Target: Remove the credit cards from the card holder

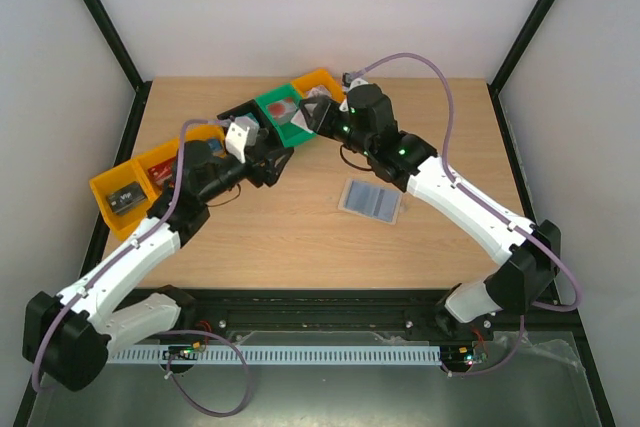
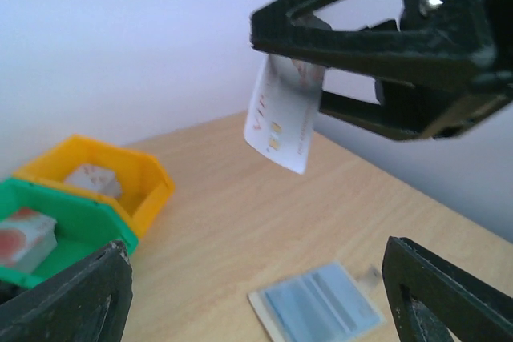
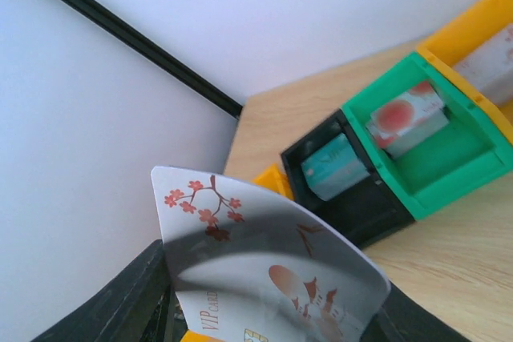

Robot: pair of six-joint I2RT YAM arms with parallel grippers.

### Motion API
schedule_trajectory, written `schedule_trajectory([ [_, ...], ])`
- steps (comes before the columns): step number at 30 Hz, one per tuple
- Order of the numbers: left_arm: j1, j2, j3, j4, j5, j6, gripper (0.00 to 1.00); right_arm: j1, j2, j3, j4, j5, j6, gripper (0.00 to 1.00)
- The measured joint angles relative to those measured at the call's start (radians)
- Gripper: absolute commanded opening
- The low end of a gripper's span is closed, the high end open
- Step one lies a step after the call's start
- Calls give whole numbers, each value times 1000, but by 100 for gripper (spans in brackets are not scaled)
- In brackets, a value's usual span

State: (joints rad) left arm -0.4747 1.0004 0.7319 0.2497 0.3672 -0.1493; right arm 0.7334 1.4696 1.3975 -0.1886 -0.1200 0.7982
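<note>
Left pincer [image 2: 256,250] stands wide open and holds nothing, poised over the table [image 1: 300,237] left of centre and facing its partner. Along the far side a green bin [image 2: 48,190] and a yellow bin [image 2: 148,190] sit side by side, each with a small packet inside. Just right of them the right pincer [image 3: 268,306] is closed on a credit card [image 2: 280,118], whitish with red blossom markings. It holds the card up in the air, clear of the table and slightly bowed between the fingers. Further right and nearer, the card holder [image 1: 372,200] lies flat and open with its blue pockets up, well apart from both pincers and touched by neither. The step in hand looks like carrying off an extracted card. The next move probably calls for laying it on bare wood or passing it to the open left pincer, with a gentle release so the bowed card does not spring away. Whether more cards remain in the pockets cannot be told.
</note>
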Motion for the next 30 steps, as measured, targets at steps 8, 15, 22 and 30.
schedule_trajectory([
  [8,8,131,129,134,14,-122,58,-1,0,35,53,-64,14,37],
  [15,22,183,139,193,80,-243,9,-1,0,35,89,-114,15,36],
  [22,25,183,140,212,108,-282,2,-2,0,35,122,-160,13,58],
  [30,45,83,90,240,114,-413,2,-47,-6,47,124,-338,-127,97],
])
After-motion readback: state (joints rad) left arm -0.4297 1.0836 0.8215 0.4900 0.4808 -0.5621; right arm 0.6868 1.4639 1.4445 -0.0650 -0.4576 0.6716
